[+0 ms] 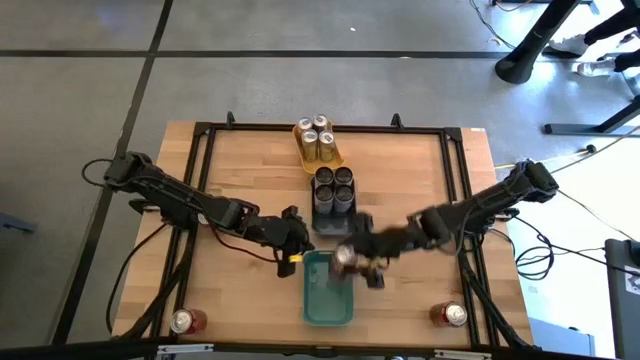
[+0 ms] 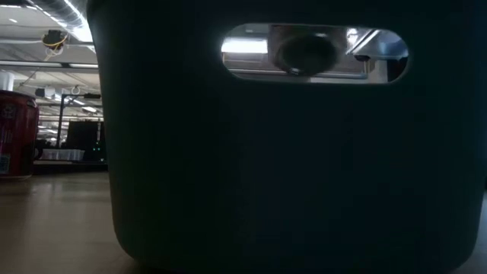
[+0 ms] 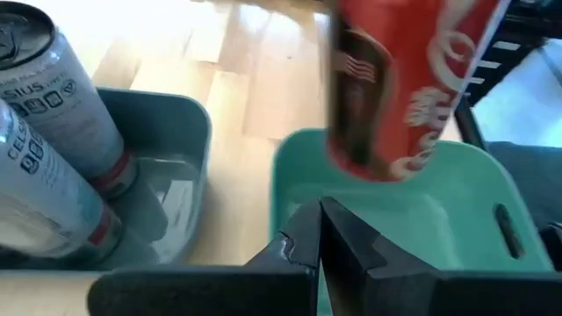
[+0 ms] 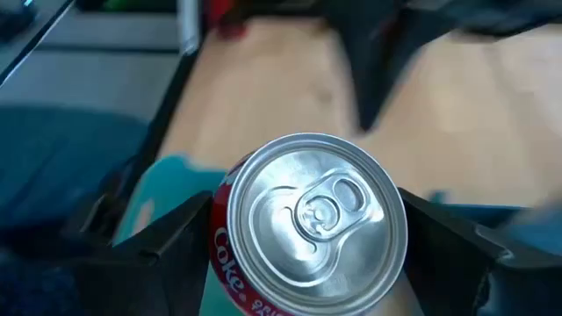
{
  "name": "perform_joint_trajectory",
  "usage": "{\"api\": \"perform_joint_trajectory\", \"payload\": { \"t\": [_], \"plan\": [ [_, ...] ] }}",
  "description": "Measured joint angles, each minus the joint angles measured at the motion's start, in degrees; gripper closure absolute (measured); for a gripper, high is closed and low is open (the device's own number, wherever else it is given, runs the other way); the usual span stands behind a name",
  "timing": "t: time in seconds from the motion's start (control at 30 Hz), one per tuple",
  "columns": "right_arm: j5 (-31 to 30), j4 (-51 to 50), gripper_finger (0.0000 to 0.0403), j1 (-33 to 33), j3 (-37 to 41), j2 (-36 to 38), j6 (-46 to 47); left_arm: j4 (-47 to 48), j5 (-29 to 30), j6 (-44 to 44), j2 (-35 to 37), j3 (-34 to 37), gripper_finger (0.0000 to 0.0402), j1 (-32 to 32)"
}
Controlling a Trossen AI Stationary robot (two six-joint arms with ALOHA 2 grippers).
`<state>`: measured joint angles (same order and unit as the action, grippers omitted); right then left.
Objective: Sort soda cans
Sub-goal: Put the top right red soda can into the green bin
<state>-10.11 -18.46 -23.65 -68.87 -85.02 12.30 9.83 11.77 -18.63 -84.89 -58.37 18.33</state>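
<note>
Silver-topped and red-bodied, a soda can (image 4: 307, 224) fills the right wrist view, tilted with its long axis well off vertical and one dark finger pressed against each side. That can is held by the right gripper (image 1: 350, 261), whose jaws stand wide around its body. In the high view it hangs over the far end of the teal tray (image 1: 328, 303), which lies near the front edge of the wooden table (image 1: 240, 290), midway across it.

Going from left to right across the high view: a loose red can (image 1: 186, 321) stands at the front left corner of the table. Next comes the left gripper (image 1: 293, 234), its fingers closed on nothing, in the air above the teal tray's far left corner and pointing toward the held can. In the left wrist view, those closed fingertips (image 3: 320, 241) sit low, with the red can hanging above the tray floor beyond them. At the middle of the table, running away from the front, are the teal tray, then a dark tray (image 1: 331, 211) holding four dark grey cans (image 1: 333, 183), then a yellow tray (image 1: 335, 160) holding four gold cans (image 1: 316, 138). The right arm reaches in from the right. Another red can (image 1: 449, 315) stands at the front right corner.

The coming move probably turns on one relation: the held can is directly above the teal tray, so a descent that also rights it should seat it upright inside. The right arm owns this placement.
</note>
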Motion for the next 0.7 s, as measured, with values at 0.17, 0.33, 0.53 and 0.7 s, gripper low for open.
{"api": "perform_joint_trajectory", "payload": {
  "t": [0.17, 0.33, 0.53, 0.7],
  "plan": [
    [-3.73, -0.41, 0.0111, -5.09, -0.01, -3.94, 0.06, 1.05, 2.12, 0.01, 1.71, -0.04, 0.0401, 1.09],
    [-8.35, 1.12, 0.0111, -5.95, 0.09, -7.39, 0.74, 1.61, 2.35, 0.04, 1.73, -0.02, 0.0401, 1.17],
    [-10.43, -0.44, 0.0111, -4.00, -0.02, -7.15, 0.78, 1.81, 2.31, 0.16, 1.73, -0.02, 0.0401, 1.17],
    [-11.24, 0.23, 0.0111, -3.94, 0.84, -8.59, 1.35, 2.57, 2.29, 0.69, 1.73, -0.02, 0.0401, 1.17]
  ]
}}
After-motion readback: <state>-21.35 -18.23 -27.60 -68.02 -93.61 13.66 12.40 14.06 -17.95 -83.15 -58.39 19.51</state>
